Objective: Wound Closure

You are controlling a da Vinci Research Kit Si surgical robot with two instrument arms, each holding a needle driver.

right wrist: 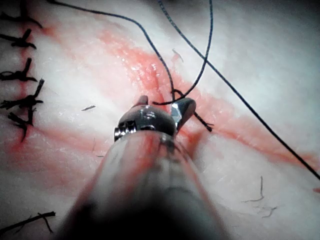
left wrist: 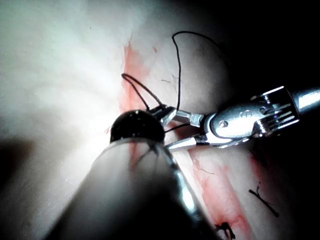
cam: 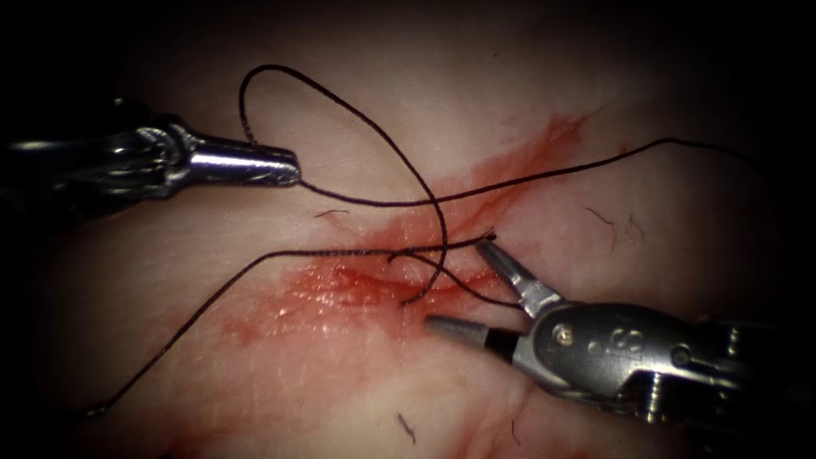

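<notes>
A: Endoscope view, biggest thing first: the tissue (cam: 408, 119) fills the frame, with the cut (cam: 374, 276) running through the middle, stained by red fluid (cam: 331, 289).

B: How far along is the closure?

A: The right wrist view shows finished stitches (right wrist: 22, 102) with short cut ends further along (so part of the job looks done), but the cut at centre is still being worked. Thread (cam: 374, 127) loops across the upper middle and enters the tissue at the cut; one strand trails to the lower left, another to the upper right.

B: And the tools?

A: The left tool (cam: 285, 166), at the left of the frame, has its jaws together on the thread. The right tool (cam: 463, 285), at the lower right, has its jaws apart and holds nothing, its upper jaw close to a thread end.

B: The needle?

A: I cannot make it out.
</notes>
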